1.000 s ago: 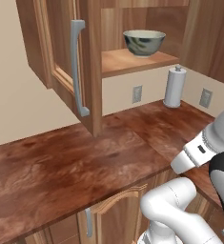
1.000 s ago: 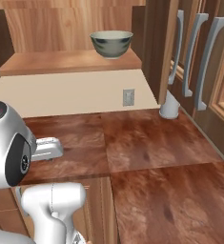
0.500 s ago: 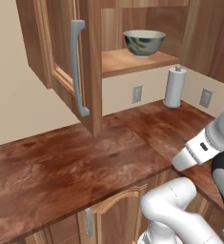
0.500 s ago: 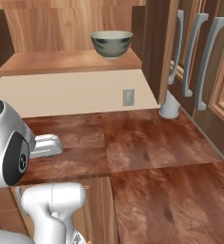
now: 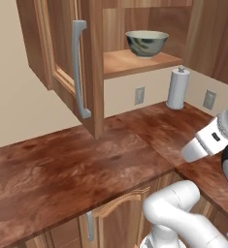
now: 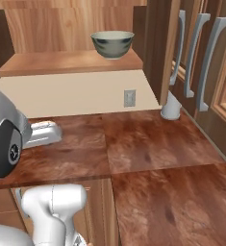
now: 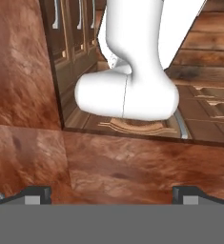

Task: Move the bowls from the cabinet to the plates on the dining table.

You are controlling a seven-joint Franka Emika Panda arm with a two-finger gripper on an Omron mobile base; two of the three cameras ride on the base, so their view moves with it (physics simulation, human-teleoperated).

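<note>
Landmark: paper towel roll [image 5: 177, 88] standing on the table [image 5: 62, 164] against the back wall.

Left of the roll: cabinet [image 5: 69, 58] with its door swung open toward the camera, grey bar handle [image 5: 78, 68] facing out. Shelf [image 5: 135, 62] exposed behind it.

Above and just left of the roll: grey-green bowl [image 5: 146, 43], upright on the shelf near its front edge. Right base view agrees: the bowl [image 6: 112, 44] sits toward the shelf's right end, up and left of the roll [image 6: 171, 106]. One bowl showing on the shelf; I can't say where the second one is from these views.

Below and right of the roll: the arm's forearm hangs low over the table, well below shelf level.

Pincer [image 7: 111, 195]: fingertips [image 7: 35, 194] far apart at the bottom corners of the hand view, jaws wide, nothing between them. Hand camera looks down along the table and the cupboard fronts below, so the pincer likely points away from the bowl; the left base view shows the hand itself over the table.

Key relation: the bowl lies up and left of the pincer, well apart, a full shelf height above. The bowl is round, so no long axis to align to; rim grasp from the open front side looks workable. My read: next move needs a big lift plus reorientation toward the shelf, keeping clear of the open door's edge left of the roll.

No bowl moved yet, by the look of it.
</note>
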